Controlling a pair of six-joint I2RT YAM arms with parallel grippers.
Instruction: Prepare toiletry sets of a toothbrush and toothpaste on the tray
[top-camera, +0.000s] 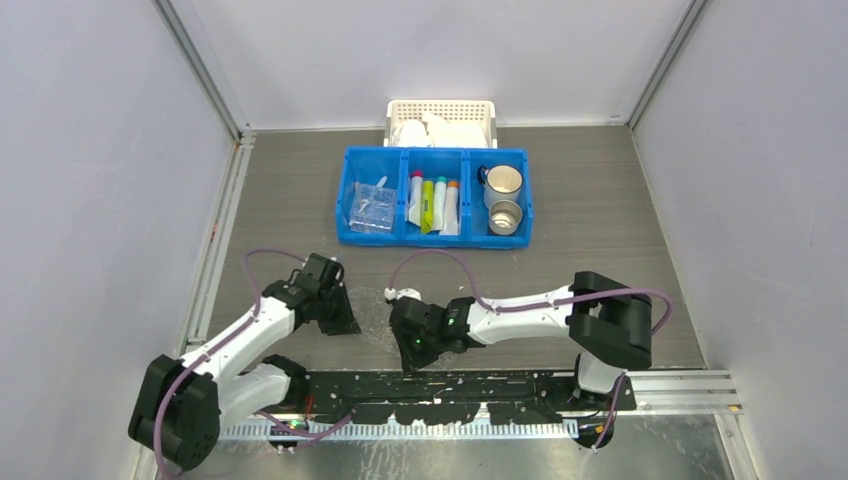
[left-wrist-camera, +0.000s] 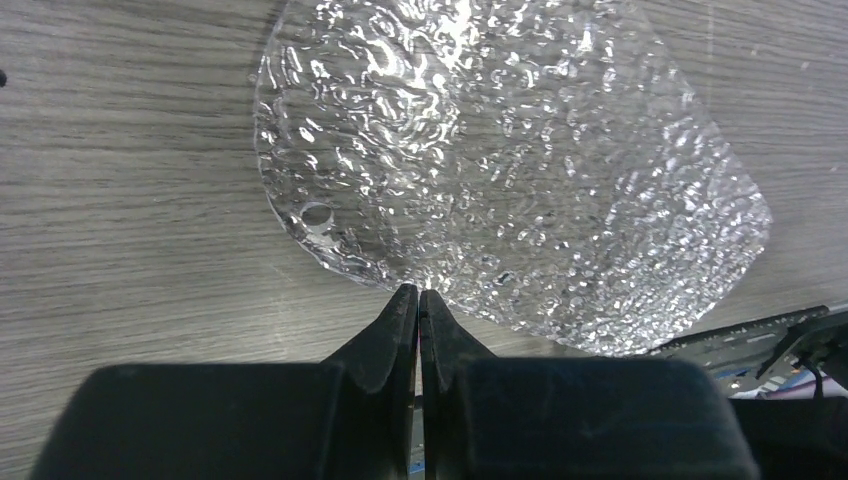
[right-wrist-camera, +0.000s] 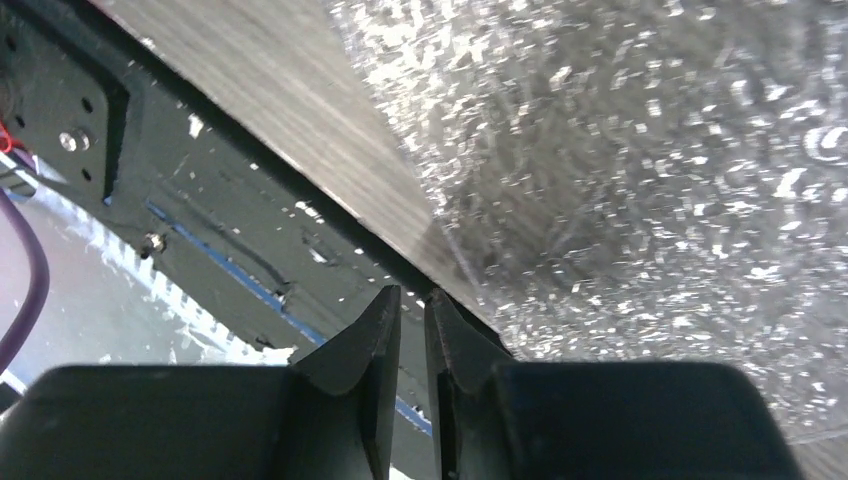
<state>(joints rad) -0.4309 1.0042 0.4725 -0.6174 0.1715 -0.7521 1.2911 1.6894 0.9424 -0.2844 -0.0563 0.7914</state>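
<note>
**The tray (left-wrist-camera: 500, 170) at the near edge, both arms low on its rim**

The tray lies flat on the table (left-wrist-camera: 120, 150), close to the black rail (right-wrist-camera: 230, 230) along the near side, between my two wrists.

My left pincer (left-wrist-camera: 418, 292): jaws pressed flat together, tips right at the tray's near rim. Cannot tell whether any rim sits between them.

My right pincer (right-wrist-camera: 412, 295): jaws nearly together with a thin slit left, tips at the tray's corner where wood meets rail. Cannot tell whether the rim is nipped in the slit.

Farther out is the blue bin (top-camera: 344, 190), well apart from the tray. The toothpaste (top-camera: 435, 203) tubes lie side by side in the middle compartment, the toothbrush (top-camera: 370, 208) packs in clear wrap in the left one, and two metal tins (top-camera: 505, 198) in the right. A white basket (top-camera: 440, 108) sits just behind the bin
</note>
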